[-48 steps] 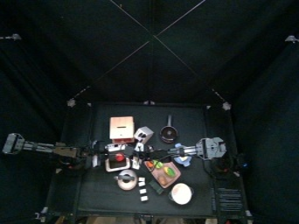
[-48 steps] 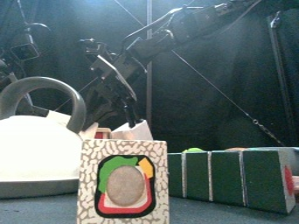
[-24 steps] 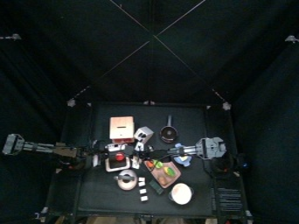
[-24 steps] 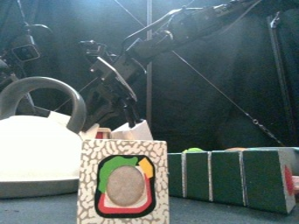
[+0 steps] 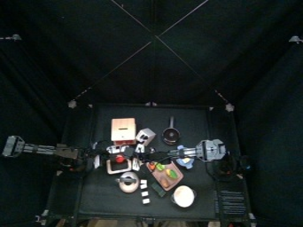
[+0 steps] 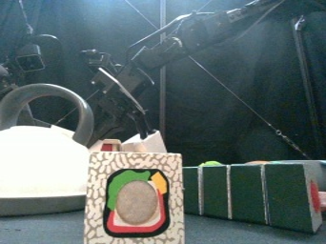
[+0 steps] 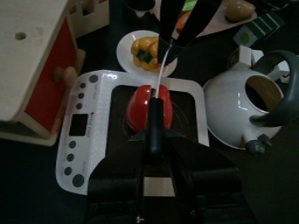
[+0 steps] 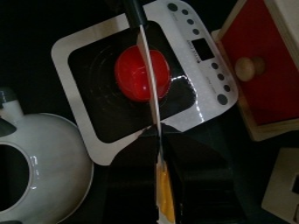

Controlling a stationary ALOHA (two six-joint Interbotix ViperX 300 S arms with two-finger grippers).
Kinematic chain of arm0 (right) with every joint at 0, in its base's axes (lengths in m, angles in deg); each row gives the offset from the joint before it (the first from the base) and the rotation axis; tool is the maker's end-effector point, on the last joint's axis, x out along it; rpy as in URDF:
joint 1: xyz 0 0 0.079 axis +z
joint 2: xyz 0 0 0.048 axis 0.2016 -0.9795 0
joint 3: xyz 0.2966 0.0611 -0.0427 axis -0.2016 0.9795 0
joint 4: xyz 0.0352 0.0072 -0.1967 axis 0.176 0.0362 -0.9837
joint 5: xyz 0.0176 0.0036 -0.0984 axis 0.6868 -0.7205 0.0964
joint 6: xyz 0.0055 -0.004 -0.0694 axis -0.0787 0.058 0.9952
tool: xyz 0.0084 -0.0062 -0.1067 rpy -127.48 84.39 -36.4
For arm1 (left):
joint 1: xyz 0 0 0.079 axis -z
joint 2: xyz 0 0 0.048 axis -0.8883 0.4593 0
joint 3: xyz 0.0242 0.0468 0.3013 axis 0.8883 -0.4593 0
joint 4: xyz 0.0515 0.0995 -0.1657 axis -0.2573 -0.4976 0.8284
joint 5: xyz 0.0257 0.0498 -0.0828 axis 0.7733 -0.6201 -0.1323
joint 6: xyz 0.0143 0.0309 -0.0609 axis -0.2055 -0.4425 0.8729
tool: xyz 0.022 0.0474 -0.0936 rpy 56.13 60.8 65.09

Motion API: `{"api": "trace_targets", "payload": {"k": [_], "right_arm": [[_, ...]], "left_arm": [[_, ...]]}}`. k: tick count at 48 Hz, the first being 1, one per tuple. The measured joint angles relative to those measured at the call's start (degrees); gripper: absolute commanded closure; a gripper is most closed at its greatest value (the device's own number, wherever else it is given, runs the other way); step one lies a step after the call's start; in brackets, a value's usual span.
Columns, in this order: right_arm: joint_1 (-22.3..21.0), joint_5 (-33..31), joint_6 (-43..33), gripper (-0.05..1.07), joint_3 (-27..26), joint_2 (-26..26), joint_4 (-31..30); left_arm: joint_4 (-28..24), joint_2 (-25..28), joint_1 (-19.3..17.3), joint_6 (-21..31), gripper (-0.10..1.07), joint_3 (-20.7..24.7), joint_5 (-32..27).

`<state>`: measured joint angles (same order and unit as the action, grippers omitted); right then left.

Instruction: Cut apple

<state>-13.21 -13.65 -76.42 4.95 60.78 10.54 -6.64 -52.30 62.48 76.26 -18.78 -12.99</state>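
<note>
The round red apple [image 7: 151, 103], resting on the white cooktop, is met by a slim knife [image 8: 149, 96] pinched in the right gripper [image 8: 162, 188]; left gripper's state cannot be told; sideways rolling is judged possible under off-centre pressure.

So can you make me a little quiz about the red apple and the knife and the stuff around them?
1. True or false: the red apple lies on the white cooktop.
2. What touches the apple's top? A) a spoon B) the knife C) a fork
3. Fill in: the white ____ with the dark handle stands beside the cooktop.

Key
1. True; the apple sits on the cooktop's dark plate.
2. B; the right gripper holds the knife, and its blade lies across the apple.
3. Kettle.
</note>
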Motion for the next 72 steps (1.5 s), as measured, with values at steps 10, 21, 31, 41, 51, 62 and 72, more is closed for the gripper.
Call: {"api": "trace_targets", "payload": {"k": [10, 21, 31, 41, 51, 62, 72], "right_arm": [[0.0, -1.58, -0.09, 0.76, -0.26, 0.0, 0.97], [0.0, -1.93, 0.0, 0.76, -0.26, 0.0, 2.46], [0.0, -1.93, 0.0, 0.76, -0.26, -0.62, 3.08], [-0.18, -1.93, 0.0, 0.76, -0.26, -0.62, 3.16], [-0.18, -2.2, 0.09, 0.76, -0.26, -0.62, 2.99], [0.0, -2.64, -0.18, 0.76, 0.18, 1.14, 3.43], [0.0, -2.64, -1.32, 0.76, 1.85, 4.13, 4.13]], "left_arm": [[2.11, 0.0, 0.0, 0.0, 0.43, -0.09, 0.0], [3.34, 2.02, 0.0, 0.0, 0.43, -0.35, 0.44], [4.13, 5.71, 0.0, 0.0, 0.43, -0.26, 0.53], [3.69, 5.89, -0.09, 0.0, 0.43, -0.26, 0.62], [0.0, 5.89, -0.09, 0.0, 0.43, 0.18, 2.64], [-2.55, 5.71, -0.09, 0.0, 0.43, 0.97, 5.89], [-4.57, 3.43, -0.35, 0.09, 0.43, 1.32, 9.05]]}}
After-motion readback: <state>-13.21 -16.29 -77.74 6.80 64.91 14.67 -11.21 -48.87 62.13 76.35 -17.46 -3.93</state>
